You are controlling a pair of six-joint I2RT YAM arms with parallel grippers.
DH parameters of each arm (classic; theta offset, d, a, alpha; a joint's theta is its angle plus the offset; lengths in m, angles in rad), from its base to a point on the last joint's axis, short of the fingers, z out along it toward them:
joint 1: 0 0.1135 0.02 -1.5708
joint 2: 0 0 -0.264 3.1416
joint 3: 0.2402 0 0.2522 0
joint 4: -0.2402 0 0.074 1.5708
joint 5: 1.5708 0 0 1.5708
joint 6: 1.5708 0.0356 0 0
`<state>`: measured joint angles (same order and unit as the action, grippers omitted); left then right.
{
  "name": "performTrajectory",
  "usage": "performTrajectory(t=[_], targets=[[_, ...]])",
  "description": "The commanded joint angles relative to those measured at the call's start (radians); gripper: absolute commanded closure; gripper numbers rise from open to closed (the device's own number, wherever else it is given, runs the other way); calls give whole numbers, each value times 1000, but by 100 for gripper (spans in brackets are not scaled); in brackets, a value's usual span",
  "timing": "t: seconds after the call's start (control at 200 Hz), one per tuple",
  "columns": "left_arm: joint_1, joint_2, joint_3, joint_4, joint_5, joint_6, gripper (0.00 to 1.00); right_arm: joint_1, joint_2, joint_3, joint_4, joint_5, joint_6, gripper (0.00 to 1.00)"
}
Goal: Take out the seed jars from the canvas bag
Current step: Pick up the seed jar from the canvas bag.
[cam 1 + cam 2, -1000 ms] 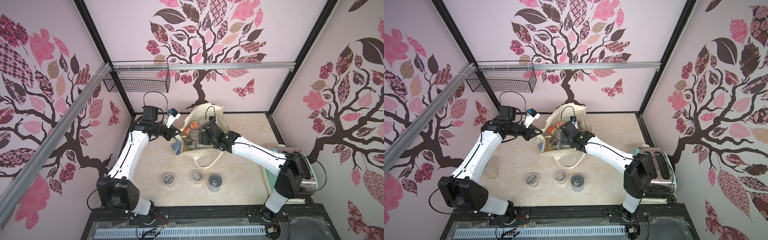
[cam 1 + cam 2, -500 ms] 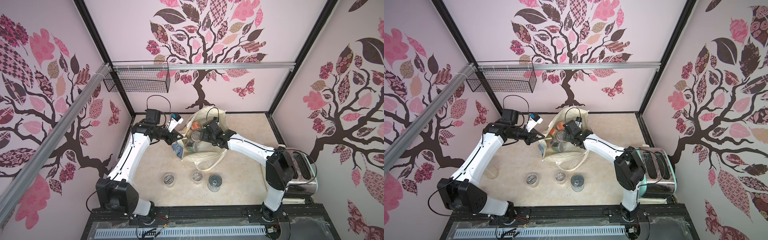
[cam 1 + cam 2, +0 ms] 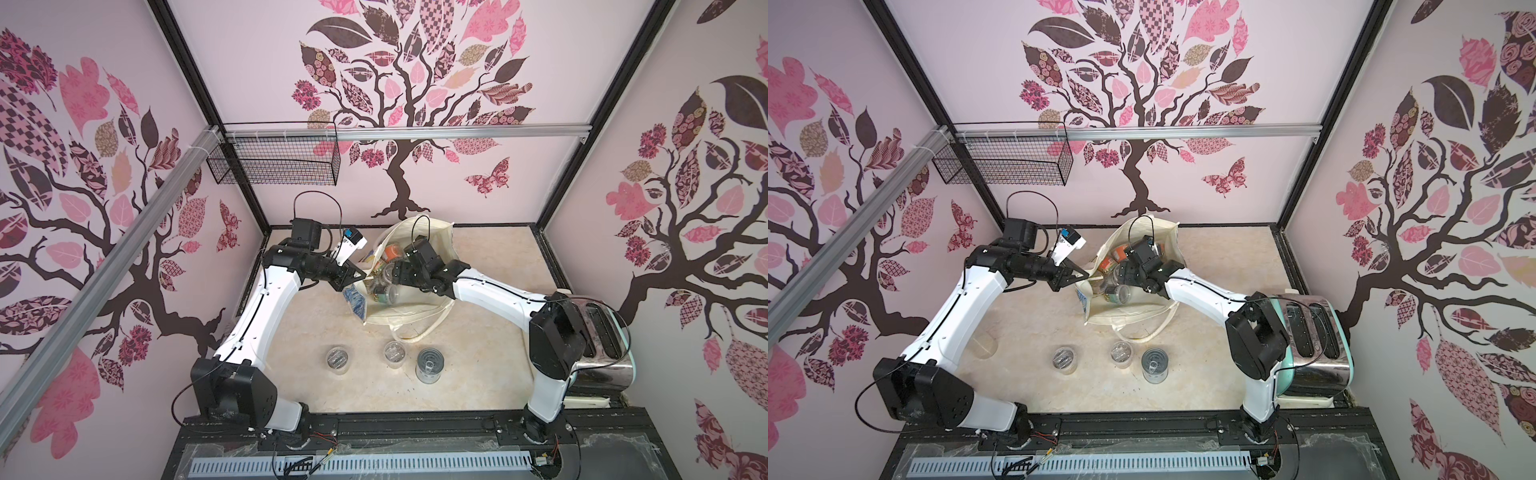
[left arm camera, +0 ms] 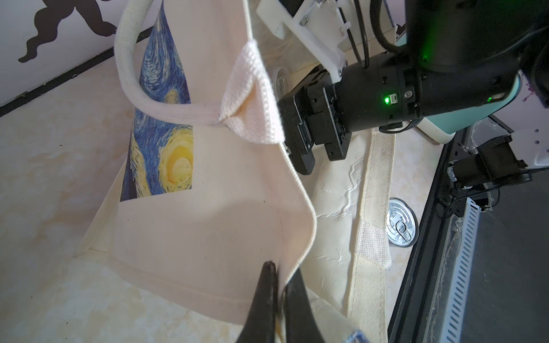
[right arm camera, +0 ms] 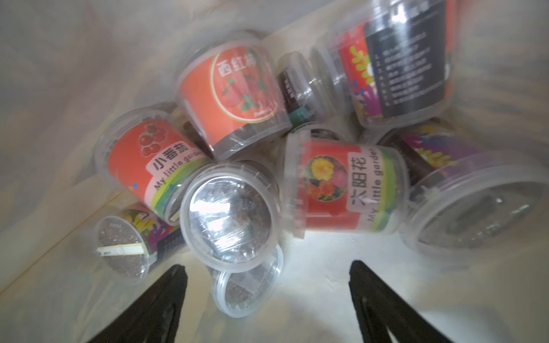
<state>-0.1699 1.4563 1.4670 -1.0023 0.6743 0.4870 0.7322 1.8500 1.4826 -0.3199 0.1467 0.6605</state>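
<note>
The canvas bag (image 3: 415, 309) lay open toward the back of the desk (image 3: 478, 374). The left end effector (image 4: 279, 282) was clenched on the bag's rim, which stood lifted. The right end effector (image 5: 267, 273) sat inside the bag with its jaws spread wide, grasping nothing, just short of a heap of seed jars (image 5: 228, 216). Two further jars (image 3: 337, 359) stood upright on the desk beside a tin can (image 3: 430, 365).

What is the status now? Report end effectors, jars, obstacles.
Left end effector shut on canvas bag rim. Right end effector open inside bag, above piled seed jars, none gripped. Two jars out on table. No obstacle seen.
</note>
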Motion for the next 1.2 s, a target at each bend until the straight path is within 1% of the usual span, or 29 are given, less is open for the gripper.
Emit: performTrajectory(t=[0.0, 0.11, 0.435, 0.77, 0.89, 1.06, 1.195], targets=[[-2, 9, 23, -51, 8, 0, 100, 20, 63, 64, 0, 5, -41, 12], [-2, 14, 33, -50, 3, -6, 100, 21, 88, 95, -37, 43, -20, 11], [-2, 16, 42, -56, 5, -9, 100, 25, 174, 136, -24, -16, 48, 11], [-2, 23, 54, -61, 8, -5, 100, 27, 232, 208, -39, 26, 56, 14], [-3, 22, 57, -64, 4, -5, 100, 29, 235, 218, -39, 2, 77, 14], [-2, 27, 65, -66, 10, -7, 100, 35, 249, 229, -27, 31, 81, 12], [-3, 26, 64, -68, 22, -4, 100, 36, 280, 252, -21, 71, 30, 12]])
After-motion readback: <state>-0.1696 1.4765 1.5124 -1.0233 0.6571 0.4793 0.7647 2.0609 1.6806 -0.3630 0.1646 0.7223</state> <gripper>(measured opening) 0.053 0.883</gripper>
